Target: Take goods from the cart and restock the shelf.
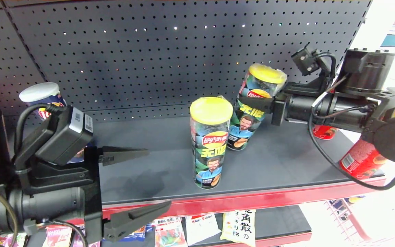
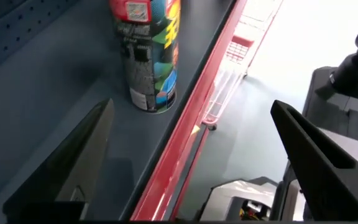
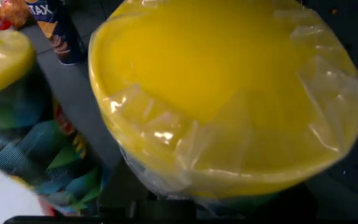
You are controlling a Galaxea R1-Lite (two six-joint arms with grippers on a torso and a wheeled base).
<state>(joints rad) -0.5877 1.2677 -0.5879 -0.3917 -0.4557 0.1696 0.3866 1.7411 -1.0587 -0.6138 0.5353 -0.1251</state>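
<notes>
**Two chip cans on the shelf, one not yet straight**

Two jobs for the right gripper [image 1: 254,104], whose jaws are clamped on the tilted can [image 1: 247,128]: bring it upright, then seat its base flat on the shelf [image 1: 286,164] before letting go. The upright can [image 1: 210,144] stands just beside it, so open room lies toward the pegboard [image 1: 183,51]. A red can [image 1: 360,159] sits near the shelf's right end. The left gripper [image 1: 159,177] hovers at the front lip, jaws wide and empty.
</notes>
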